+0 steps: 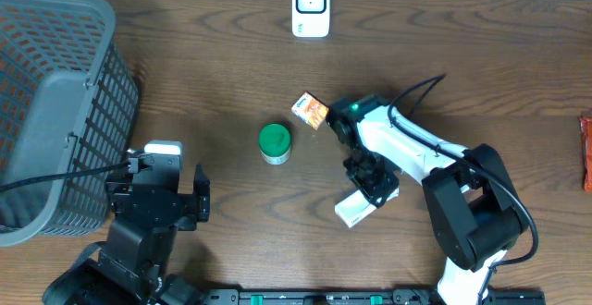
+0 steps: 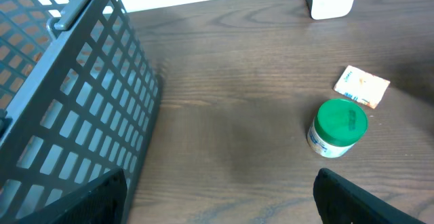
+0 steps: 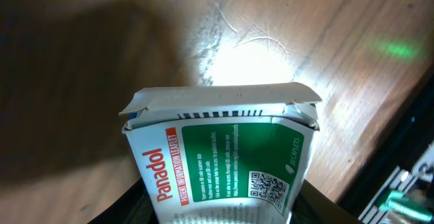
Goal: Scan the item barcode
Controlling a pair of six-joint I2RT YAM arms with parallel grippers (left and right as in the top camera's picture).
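Overhead: your right fingers (image 1: 375,180) are clamped on the Panadol box (image 1: 354,210) near the table's (image 1: 231,65) front edge, well apart from the scanner (image 1: 311,6) at the far edge. A green-lidded jar (image 1: 275,143) and a small orange packet (image 1: 311,110) lie between them. Your left fingers (image 1: 200,194) stand wide apart beside the basket (image 1: 55,111).

Left wrist: the fingers are apart with nothing between them. The jar and packet are ahead.

Right wrist: the box fills your view, with its QR code showing. You cannot tell whether it touches the wood.
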